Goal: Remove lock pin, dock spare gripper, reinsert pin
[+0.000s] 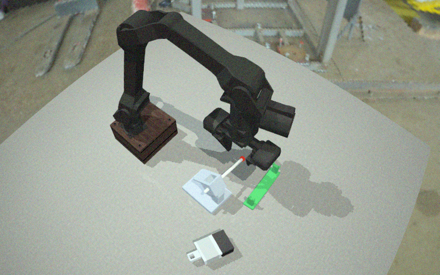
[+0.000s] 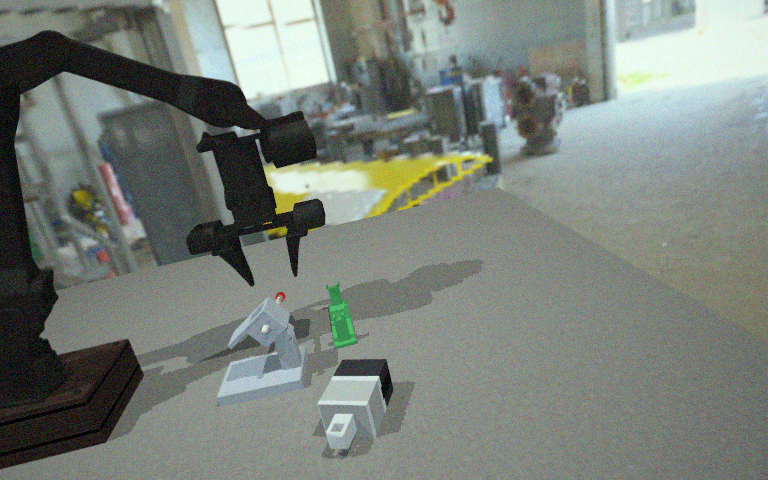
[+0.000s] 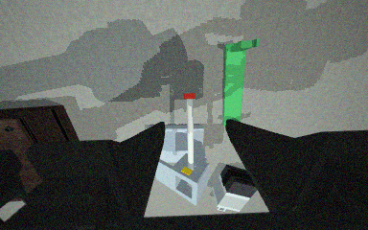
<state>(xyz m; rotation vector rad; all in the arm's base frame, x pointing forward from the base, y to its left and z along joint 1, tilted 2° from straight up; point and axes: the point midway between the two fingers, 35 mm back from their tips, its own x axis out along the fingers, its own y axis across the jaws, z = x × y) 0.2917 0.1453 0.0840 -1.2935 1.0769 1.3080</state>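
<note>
The white lock pin point(image 1: 231, 168) point(image 3: 190, 129) with a red head runs slanting through the socket of the pale blue-grey mount point(image 1: 217, 185) point(image 2: 288, 375) point(image 3: 168, 176). Its head end sticks up and out, and its tip shows on the other side. My gripper point(image 1: 239, 156) point(image 2: 273, 280) point(image 3: 195, 125) is open and empty, fingers pointing down, above the pin's head. In the wrist view the pin appears between the fingertips, with no contact visible. The spare gripper point(image 1: 207, 248) point(image 2: 351, 390) point(image 3: 235, 201), white with a dark end and a holed spigot, lies on the table apart from the mount.
A green rack point(image 1: 262, 188) point(image 2: 341, 322) point(image 3: 235, 86) with raised ends lies beside the mount, on the side away from my base. My arm stands on a dark wooden base block point(image 1: 158, 121) point(image 2: 67, 396) to the left of the mount in the top and exterior views.
</note>
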